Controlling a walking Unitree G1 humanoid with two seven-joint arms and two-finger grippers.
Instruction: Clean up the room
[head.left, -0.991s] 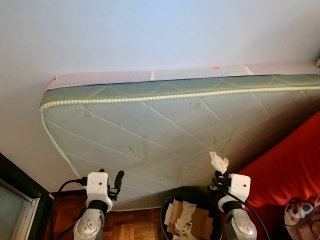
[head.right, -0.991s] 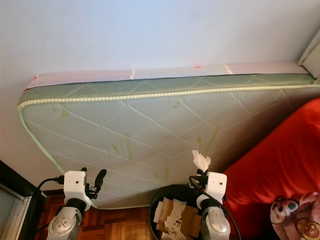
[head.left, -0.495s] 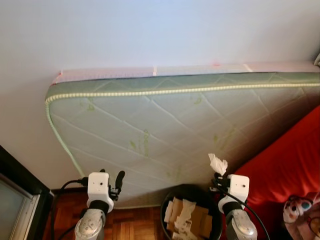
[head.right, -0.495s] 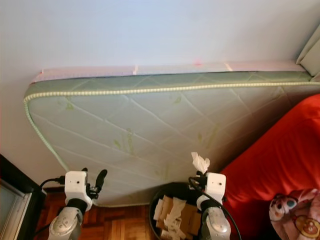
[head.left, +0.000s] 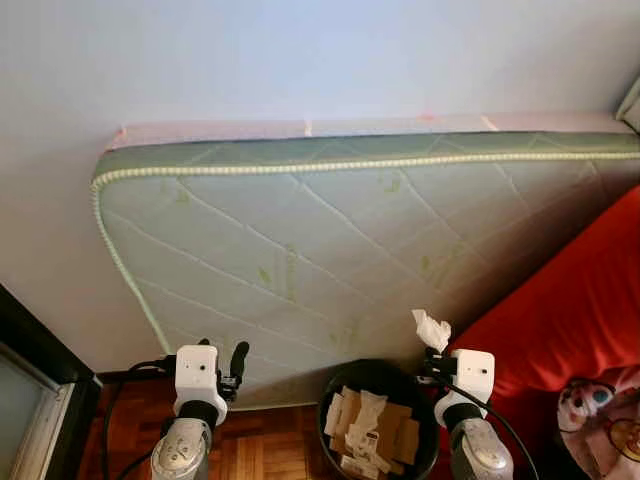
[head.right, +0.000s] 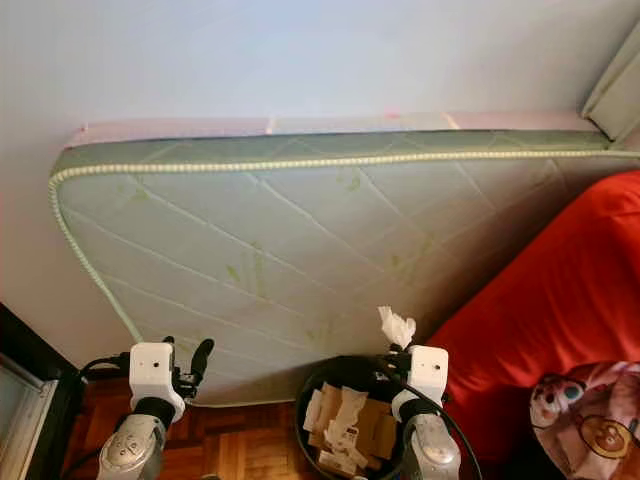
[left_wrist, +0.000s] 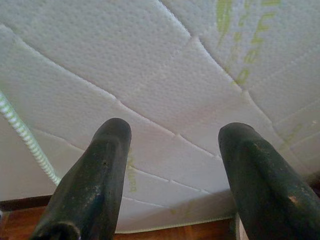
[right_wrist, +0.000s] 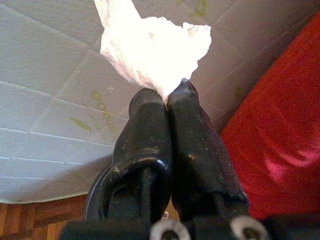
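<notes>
R gripper (right_wrist: 167, 97) is clamped tight on a crumpled white tissue (right_wrist: 150, 47) — both black fingers (right_wrist: 145, 135) pressed together w/ the paper sticking out past the tips. In the head views the tissue (head.left: 432, 328) sits up above the R wrist, just beside and slightly higher than the rim of a round black trash bin (head.left: 332, 400). Bin stands on the wood parquet floor (head.left: 270, 450) btwn the two arms, closer to the R one, and holds torn brown cardboard pieces (head.left: 395, 435) plus white paper scraps (head.left: 362, 412).

L gripper (left_wrist: 172, 145) is spread wide w/ nothing btwn its fingers (left_wrist: 100, 175) — it's raised at about the same height as the R, pointing at the mattress, not touching it as far as can be told.

Mattress (head.left: 330, 240) is pale green, quilted in diamonds, w/ a corded edge; it leans on its side against a plain white wall (head.left: 300, 50). Its lower edge comes down right behind the bin.

To the robot's R: a red cushion or sofa (head.left: 580, 320) butts against the mattress, and a pink plush toy (head.right: 585, 420) lies on its lower part. At far L — a dark frame (head.left: 35, 370) w/ a pale panel inside, near the floor.
</notes>
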